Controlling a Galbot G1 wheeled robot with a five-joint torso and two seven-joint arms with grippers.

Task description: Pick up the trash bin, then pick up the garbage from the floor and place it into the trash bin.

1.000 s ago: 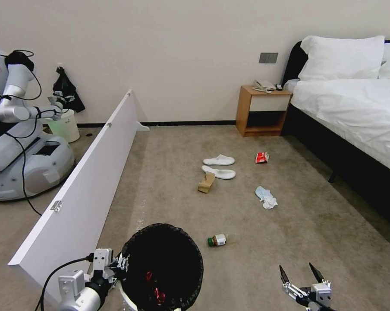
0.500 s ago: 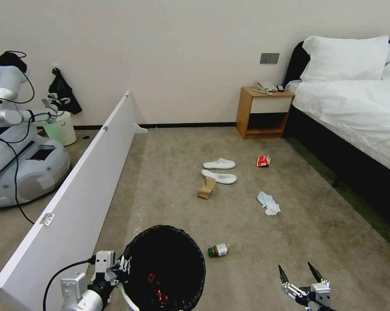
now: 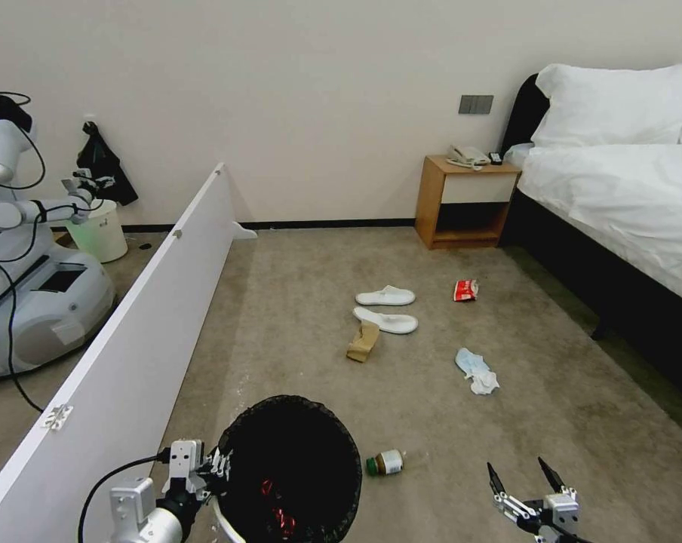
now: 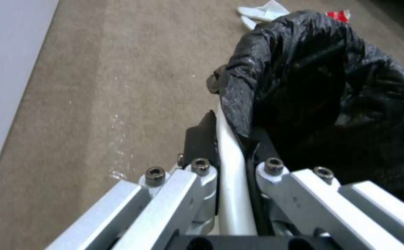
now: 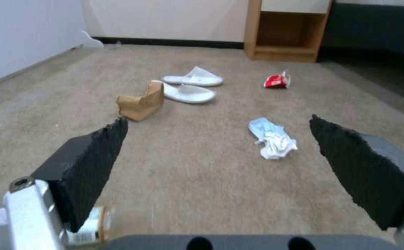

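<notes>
Beige carpeted bedroom floor (image 3: 296, 302) under a plain pale wall. Long white board (image 3: 130, 332) standing on edge at the far left of the carpet, a second white wheeled robot (image 3: 24, 286) beyond it beside a plain white bucket (image 3: 98, 230).

Near the board's close end: left gripper (image 3: 219, 464) clenched on the rim of the small round white plastic trash bin with black bag liner (image 3: 296, 467), holding it; seen from the left wrist, the bin's white wall pinched between the two fingers (image 4: 202, 139), the crumpled black liner folded over it. Something red lying down inside the bin.

Just beside the bin, toward the bed: small jar with green lid and pale label (image 3: 385, 462) lying on its side on the carpet. Farther from the bin, toward the wall: folded brown cardboard piece (image 3: 363, 341), touching the nearer of two white slippers (image 3: 386, 309) that lie side by side. Between the bin and the bed: crumpled pale blue-white mask (image 3: 477, 370). Beyond the mask, near the slippers: red snack packet (image 3: 465, 289).

Wooden nightstand (image 3: 465, 200) against the wall, a phone on top. Bed with white bedding and dark frame (image 3: 620, 204) at the far right.

Right gripper (image 3: 523, 477) hanging low over the carpet well apart from the bin, jaws spread wide, nothing between its black pads (image 5: 90, 163).
</notes>
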